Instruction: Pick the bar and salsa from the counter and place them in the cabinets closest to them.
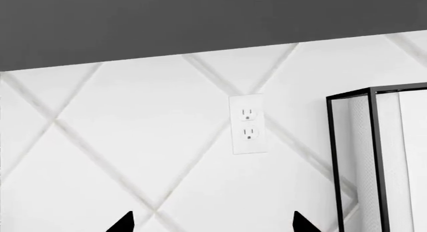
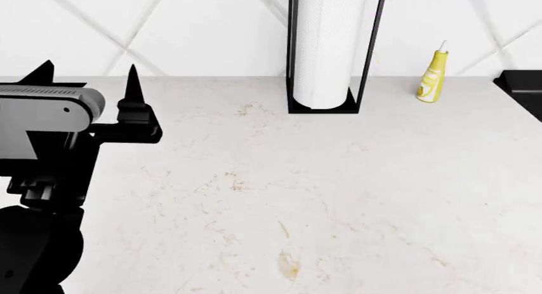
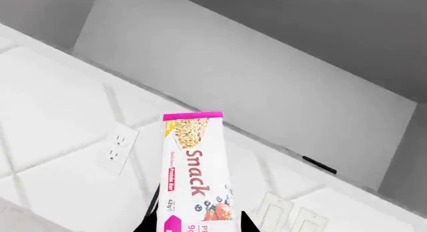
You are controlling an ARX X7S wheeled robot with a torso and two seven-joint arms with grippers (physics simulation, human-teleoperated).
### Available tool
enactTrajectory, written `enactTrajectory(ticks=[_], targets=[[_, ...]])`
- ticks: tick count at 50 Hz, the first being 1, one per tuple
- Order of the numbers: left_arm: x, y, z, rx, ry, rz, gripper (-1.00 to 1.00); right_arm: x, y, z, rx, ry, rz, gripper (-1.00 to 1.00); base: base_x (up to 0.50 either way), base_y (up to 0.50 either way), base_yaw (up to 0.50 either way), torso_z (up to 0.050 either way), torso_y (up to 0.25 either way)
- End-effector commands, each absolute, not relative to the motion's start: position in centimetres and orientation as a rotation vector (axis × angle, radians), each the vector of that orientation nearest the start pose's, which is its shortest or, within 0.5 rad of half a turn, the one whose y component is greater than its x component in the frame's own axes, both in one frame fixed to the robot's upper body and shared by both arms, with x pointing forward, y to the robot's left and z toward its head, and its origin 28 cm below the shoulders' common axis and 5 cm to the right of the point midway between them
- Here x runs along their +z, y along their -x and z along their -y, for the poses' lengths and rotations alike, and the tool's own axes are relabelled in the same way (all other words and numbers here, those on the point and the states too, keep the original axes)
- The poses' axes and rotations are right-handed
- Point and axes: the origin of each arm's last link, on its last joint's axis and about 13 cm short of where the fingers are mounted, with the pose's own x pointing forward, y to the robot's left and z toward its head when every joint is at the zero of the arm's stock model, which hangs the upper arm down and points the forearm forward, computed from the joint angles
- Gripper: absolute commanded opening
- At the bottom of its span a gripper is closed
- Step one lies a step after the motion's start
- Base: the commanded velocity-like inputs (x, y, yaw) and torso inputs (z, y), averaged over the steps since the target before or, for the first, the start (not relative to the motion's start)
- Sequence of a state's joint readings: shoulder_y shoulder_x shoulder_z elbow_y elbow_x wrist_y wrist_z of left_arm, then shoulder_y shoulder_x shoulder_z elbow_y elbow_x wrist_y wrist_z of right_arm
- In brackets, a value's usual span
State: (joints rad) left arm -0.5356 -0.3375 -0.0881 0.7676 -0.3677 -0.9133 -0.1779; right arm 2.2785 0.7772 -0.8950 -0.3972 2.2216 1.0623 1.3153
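While the right pincer (image 3: pixel 193 227) grips the bar (image 3: pixel 195 172) below the open cabinet (image 3: pixel 267 86), the left pincer (image 1: pixel 212 223) hangs released above the bench (image 2: pixel 322 199).

We see a white diamond-tiled wall (image 2: pixel 169 27) with an outlet (image 1: pixel 247 124), and a grey cabinet (image 3: pixel 280 66) above.

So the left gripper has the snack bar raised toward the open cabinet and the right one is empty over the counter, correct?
Sides are swapped. The right wrist view shows the right gripper shut on the snack bar, raised toward the open cabinet. The left gripper is the empty one, open over the counter in the head view.
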Motion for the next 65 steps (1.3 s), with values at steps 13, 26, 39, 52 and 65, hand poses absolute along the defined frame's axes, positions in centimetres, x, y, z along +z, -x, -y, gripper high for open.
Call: enactTrajectory(ticks=[13, 26, 39, 52, 65], targets=[[23.3, -23.1, -25.4, 0.049, -0.091, 0.387, 1.0, 53.1, -14.4, 10.2, 0.076, 0.458, 0.547, -1.0, 0.0, 0.0, 0.0, 0.0, 0.0], [23.2, -22.9, -25.5, 0.047, -0.089, 0.382, 1.0, 55.8, -17.6, 11.2, 0.044, 0.409, 0.543, -1.0, 0.0, 0.0, 0.0, 0.0, 0.0], [23.1, -22.9, -25.5, 0.048, -0.089, 0.38, 1.0, 57.3, -22.0, 12.3, 0.034, 0.331, 0.481, -1.0, 0.0, 0.0, 0.0, 0.0, 0.0], [23.0, -22.8, -25.5, 0.046, -0.091, 0.378, 1.0, 58.4, -27.1, 13.2, -0.007, 0.252, 0.412, -1.0, 0.0, 0.0, 0.0, 0.0, 0.0], [23.0, -22.9, -25.3, 0.047, -0.088, 0.377, 1.0, 57.7, -29.9, 13.4, -0.053, 0.209, 0.397, -1.0, 0.0, 0.0, 0.0, 0.0, 0.0]])
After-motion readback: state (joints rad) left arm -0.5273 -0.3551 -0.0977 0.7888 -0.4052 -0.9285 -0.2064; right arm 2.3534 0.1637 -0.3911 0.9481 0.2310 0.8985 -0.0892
